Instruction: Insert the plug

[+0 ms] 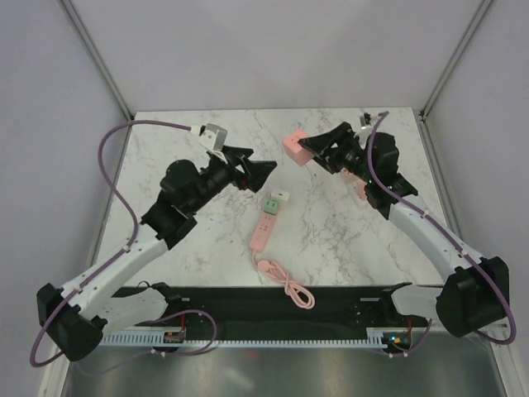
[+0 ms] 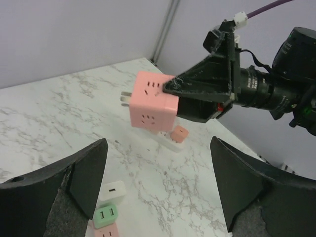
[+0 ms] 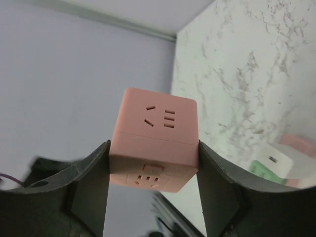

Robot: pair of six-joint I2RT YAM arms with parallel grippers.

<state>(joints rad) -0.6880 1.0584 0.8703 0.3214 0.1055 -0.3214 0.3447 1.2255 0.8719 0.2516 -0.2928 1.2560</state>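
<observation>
My right gripper (image 1: 309, 155) is shut on a pink cube socket adapter (image 1: 293, 147) and holds it in the air above the back of the table. In the right wrist view the cube (image 3: 155, 140) sits squarely between both fingers. The left wrist view shows the cube (image 2: 153, 106) with its metal prongs (image 2: 126, 97) pointing left. My left gripper (image 1: 263, 165) is open and empty, left of the cube and above the pink power strip (image 1: 262, 233). A green adapter (image 1: 272, 205) and a white adapter (image 1: 282, 197) sit at the strip's far end.
The strip's pink cable (image 1: 288, 288) coils toward the near edge. A white block with a small pink adapter (image 2: 176, 135) lies on the marble to the right of the held cube. Walls close the back and sides.
</observation>
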